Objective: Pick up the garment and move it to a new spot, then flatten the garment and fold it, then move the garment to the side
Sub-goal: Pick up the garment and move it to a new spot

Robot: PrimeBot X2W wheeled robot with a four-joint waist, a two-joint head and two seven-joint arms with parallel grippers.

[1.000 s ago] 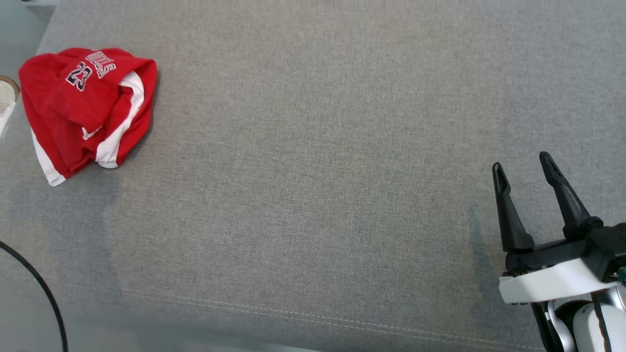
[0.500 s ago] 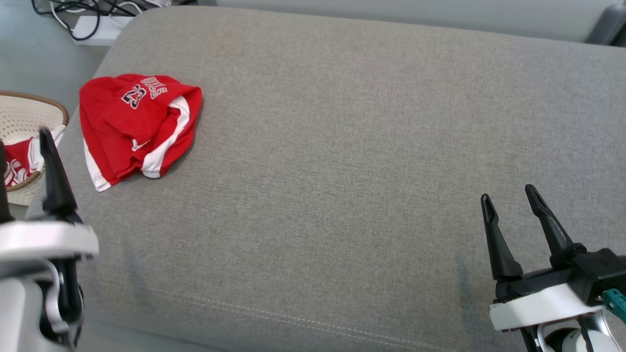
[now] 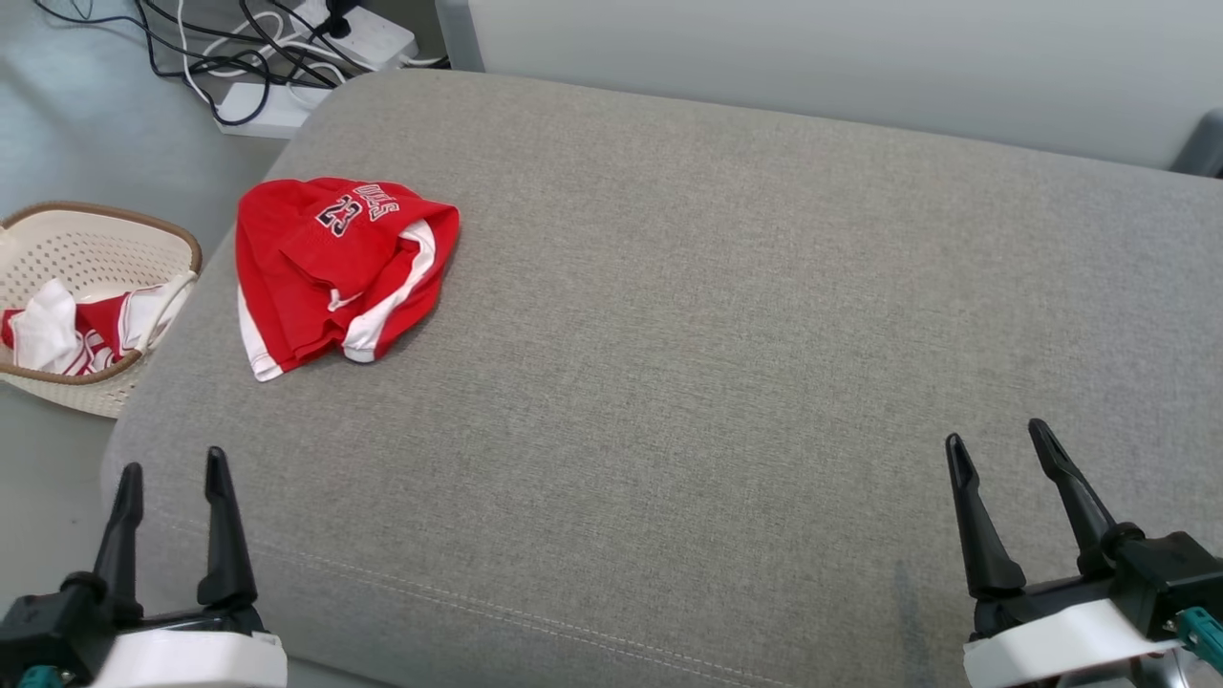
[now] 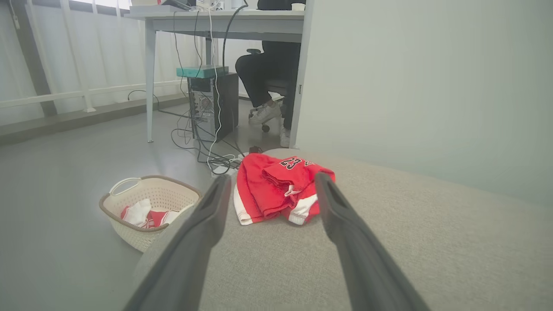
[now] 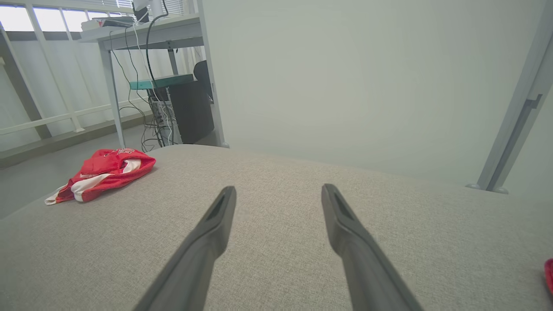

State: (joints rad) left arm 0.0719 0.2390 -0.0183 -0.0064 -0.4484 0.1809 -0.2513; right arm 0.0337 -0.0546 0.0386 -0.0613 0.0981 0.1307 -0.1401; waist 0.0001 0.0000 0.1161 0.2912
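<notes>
The garment (image 3: pixel 334 263) is a red jersey with white trim and the number 23, lying folded in a rumpled bundle at the far left of the grey cushion (image 3: pixel 717 315). It also appears ahead in the left wrist view as garment (image 4: pixel 276 190) and far left in the right wrist view as garment (image 5: pixel 103 172). My left gripper (image 3: pixel 172 468) hovers open over the cushion's near left corner, well short of the garment, nothing between its fingers. My right gripper (image 3: pixel 998 440) stands open at the near right, empty.
A cream laundry basket (image 3: pixel 105 234) with red and white clothes sits on the floor left of the cushion, also basket (image 4: pixel 173 194). Cables and a power strip (image 3: pixel 277 57) lie beyond. A seated person's legs (image 4: pixel 263 82) are under a desk. A wall panel backs the cushion.
The head camera has tilted up and left, shifting the whole scene. My left gripper has come into view at the lower left and stands open. The garment has not moved on the cushion.
</notes>
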